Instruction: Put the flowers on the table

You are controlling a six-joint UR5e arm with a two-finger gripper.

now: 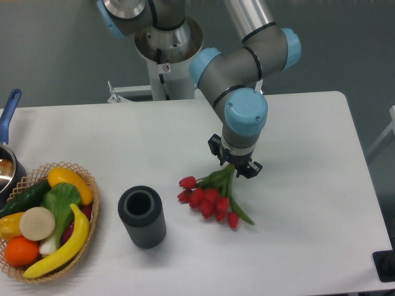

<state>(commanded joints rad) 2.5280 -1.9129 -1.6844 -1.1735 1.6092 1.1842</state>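
The flowers (207, 197), a bunch of red tulip buds with green stems and leaves, lie near the middle of the white table (308, 203) with the buds pointing left and toward the front. My gripper (234, 165) points down over the stem end and its fingers close around the stems. The bunch hangs low, with the buds at or just above the tabletop; I cannot tell if they touch it.
A dark grey ribbed cylindrical vase (142, 216) stands upright left of the flowers. A wicker basket (46, 222) of fruit and vegetables sits at the front left edge. A pot with a blue handle (9, 132) is at the far left. The arm's base (166, 55) stands behind the table.
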